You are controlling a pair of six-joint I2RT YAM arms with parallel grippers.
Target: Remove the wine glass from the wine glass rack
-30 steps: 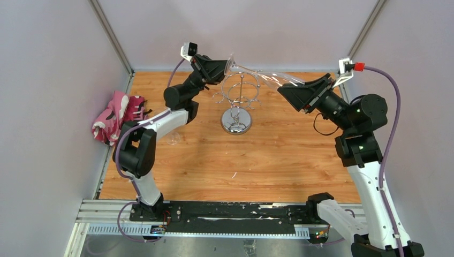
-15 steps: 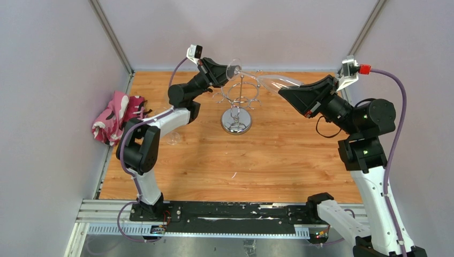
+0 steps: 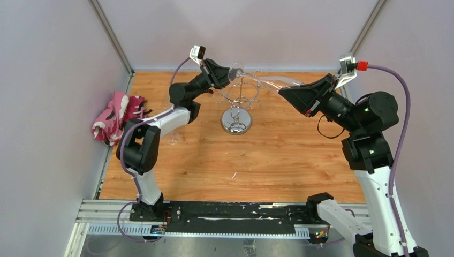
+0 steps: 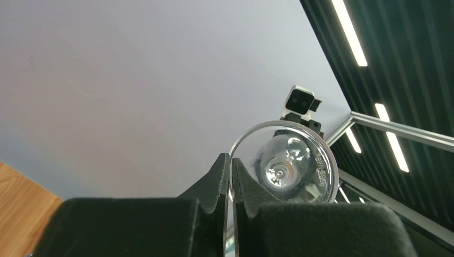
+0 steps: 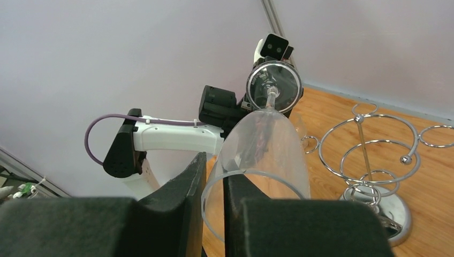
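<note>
**Near edge.** The two arms rise from a black rail bolted along the near side of the wooden table (image 3: 257, 160).

**Middle ground.** A pink patterned cloth (image 3: 118, 115) lies against the left wall. A small clear object (image 3: 172, 138) rests on the wood beside the left arm; what it is cannot be made out. The wine glass rack (image 3: 237, 104) stands upright towards the far centre, its mirror-like round base flat on the table and its wire loops spread around the post.

**Far ground.** The wine glass (image 3: 270, 81) is held in the air above the rack's top ring. It lies nearly horizontal, foot to the left and bowl to the right.
- The left gripper (image 3: 227, 72) is clamped on the edge of the glass's round foot. In the left wrist view the fingers (image 4: 214, 182) nip the disc's rim.
- The right gripper (image 3: 282, 91) is clamped on the bowl's mouth. In the right wrist view the fingers (image 5: 184, 187) pinch the glass wall at the rim.
- In the right wrist view the rack sits lower and to the side, apart from the bowl.
</note>
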